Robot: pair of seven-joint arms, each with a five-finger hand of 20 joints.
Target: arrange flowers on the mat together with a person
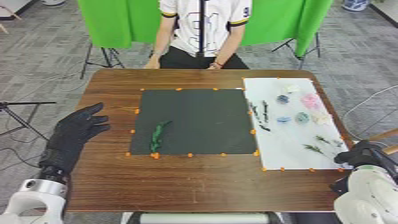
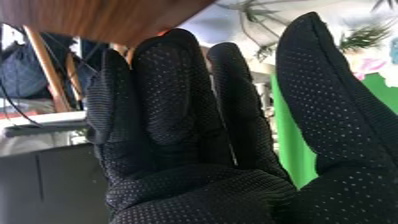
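Observation:
In the head view, my left hand (image 1: 82, 126) is open over the table's left edge, beside the dark mat (image 1: 200, 120). A green leafy stem (image 1: 157, 136) lies on the mat's left part. My right hand (image 1: 366, 156) is at the white mat's (image 1: 298, 155) lower right corner, near small green sprigs (image 1: 315, 148). Farther up that mat lie dark stems (image 1: 265, 112), a pink flower (image 1: 311, 100) and blue flowers (image 1: 283, 119). In the right wrist view, my right hand (image 2: 191, 135) has straight fingers holding nothing; a sprig (image 2: 364, 37) and a pink flower (image 2: 369, 66) appear beyond the thumb.
The brown wooden table (image 1: 195, 185) carries both mats, which have orange markers along their edges. A person (image 1: 200, 30) sits across the table, with hands at its far edge. Behind stands a green backdrop (image 1: 111, 22); a wooden frame (image 1: 386, 135) is by the right side.

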